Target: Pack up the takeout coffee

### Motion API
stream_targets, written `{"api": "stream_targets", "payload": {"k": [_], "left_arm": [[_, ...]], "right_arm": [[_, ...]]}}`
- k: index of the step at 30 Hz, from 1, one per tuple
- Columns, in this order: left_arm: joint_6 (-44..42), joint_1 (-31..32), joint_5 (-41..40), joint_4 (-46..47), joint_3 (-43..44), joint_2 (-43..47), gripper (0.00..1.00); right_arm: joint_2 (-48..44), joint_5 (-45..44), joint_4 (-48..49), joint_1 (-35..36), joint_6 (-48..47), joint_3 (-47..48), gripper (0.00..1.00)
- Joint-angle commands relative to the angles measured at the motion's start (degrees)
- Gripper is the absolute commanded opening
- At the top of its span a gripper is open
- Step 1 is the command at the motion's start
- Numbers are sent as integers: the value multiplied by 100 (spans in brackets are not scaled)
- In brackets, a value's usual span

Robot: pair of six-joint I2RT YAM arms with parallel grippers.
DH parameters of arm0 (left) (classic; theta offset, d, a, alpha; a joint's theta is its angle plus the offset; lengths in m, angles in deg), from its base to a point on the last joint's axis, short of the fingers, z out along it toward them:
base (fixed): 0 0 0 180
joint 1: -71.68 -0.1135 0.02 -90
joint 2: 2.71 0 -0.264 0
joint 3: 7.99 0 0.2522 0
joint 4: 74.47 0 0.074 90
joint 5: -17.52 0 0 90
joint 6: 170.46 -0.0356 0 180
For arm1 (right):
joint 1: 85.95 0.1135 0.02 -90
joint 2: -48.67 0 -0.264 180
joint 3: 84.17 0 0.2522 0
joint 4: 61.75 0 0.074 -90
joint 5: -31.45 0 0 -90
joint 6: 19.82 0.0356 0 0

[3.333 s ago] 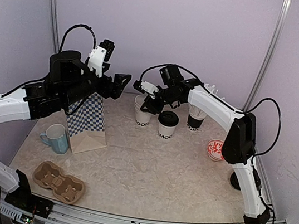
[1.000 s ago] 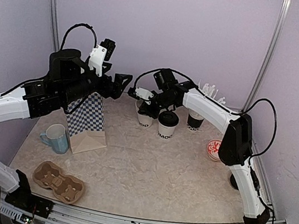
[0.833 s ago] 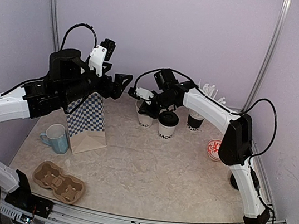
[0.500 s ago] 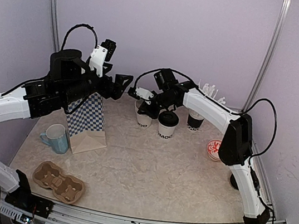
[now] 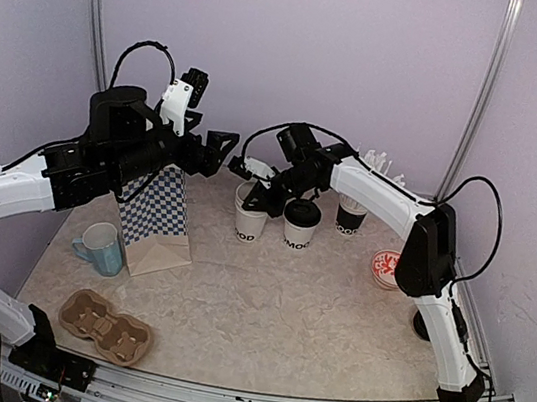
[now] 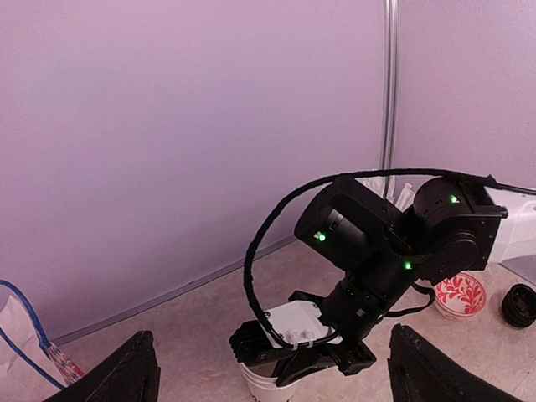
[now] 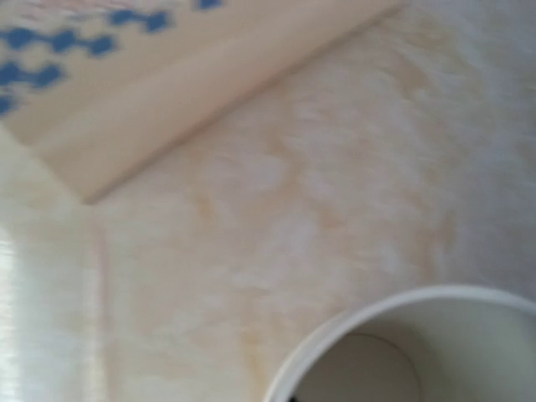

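Note:
An open white "MOOD" paper cup [image 5: 247, 220] stands left of a second one with a black lid [image 5: 300, 224], both at the table's back middle. My right gripper [image 5: 254, 190] is shut on the open cup's rim, one finger inside it. The left wrist view shows this grip [image 6: 289, 370] and the cup [image 6: 266, 383] from the side. In the right wrist view only the cup's rim [image 7: 394, 322] shows, and my fingers are hidden. My left gripper [image 5: 218, 149] hovers open and empty, high above the checked bag and left of the cups.
A blue-checked paper bag [image 5: 157, 217] stands at the left, and its base shows in the right wrist view [image 7: 167, 75]. Also here are a light-blue mug [image 5: 100, 246], a cardboard cup carrier [image 5: 106, 325], a black-banded cup with straws [image 5: 351, 216] and a red-patterned dish [image 5: 386, 267].
My right gripper came down onto the open cup's rim, closed on it and has shifted it a little forward and left, away from the lidded cup. The left arm has barely moved.

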Motion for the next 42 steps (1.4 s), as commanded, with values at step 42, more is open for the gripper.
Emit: {"api": "stream_targets", "payload": {"k": [42], "left_arm": [[-3258,2361,-941,1378,-2660,211,74]], "right_arm": [[-2767,2402,-337,102,-770,-3505,0]]}}
